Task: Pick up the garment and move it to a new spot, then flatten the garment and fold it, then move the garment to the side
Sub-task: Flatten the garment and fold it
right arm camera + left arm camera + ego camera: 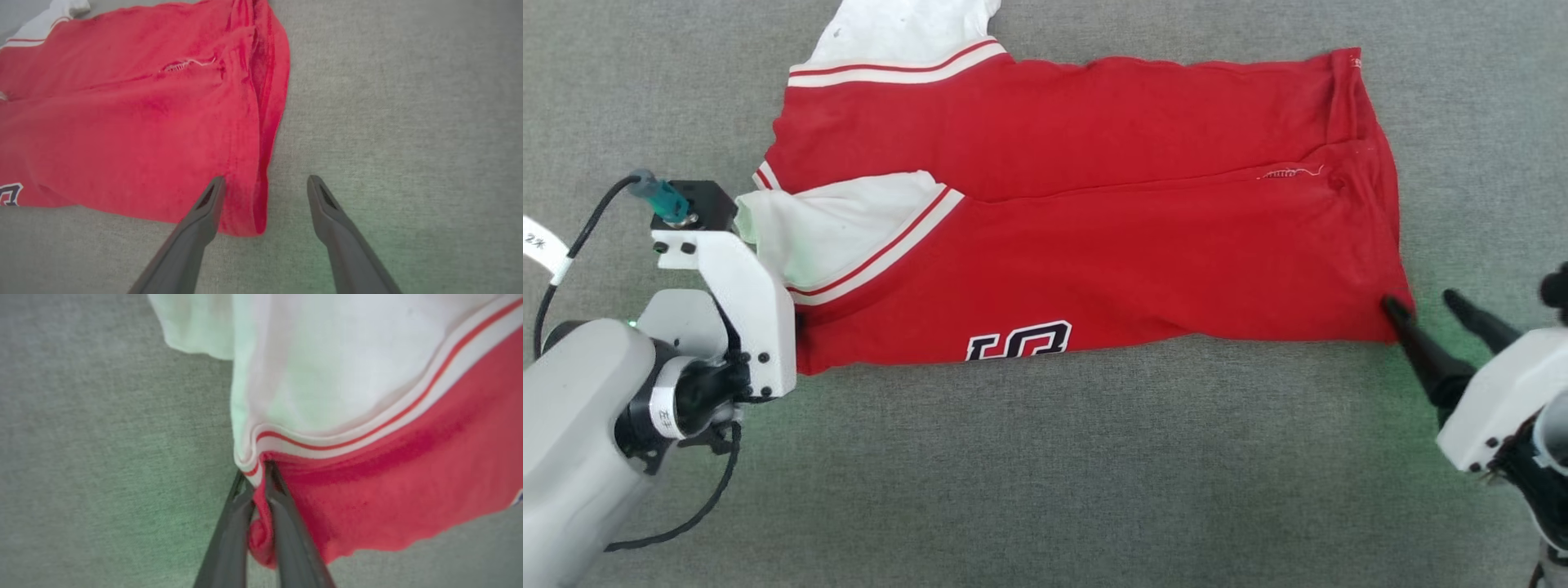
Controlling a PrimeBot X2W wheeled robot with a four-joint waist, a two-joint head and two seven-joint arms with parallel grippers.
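Observation:
The garment [1094, 245] is a red shirt folded lengthwise on the grey surface, with a white striped sleeve [841, 237] on top at the left and part of the black lettering [1019, 341] at its near edge. At the garment's near left corner, below the striped seam, my left gripper [256, 470] is shut on a pinch of red fabric [388, 490]; in the head view its white wrist mount [756, 310] hides the fingers. My right gripper [1419, 298] is open at the near right corner [245, 220]: one finger lies over the red cloth, the other over bare surface.
Grey carpet-like surface [1045, 474] runs all around the garment, with wide room in front and to the right. A second white sleeve [907, 37] reaches the top edge of the head view. A black cable [572, 245] loops beside my left arm.

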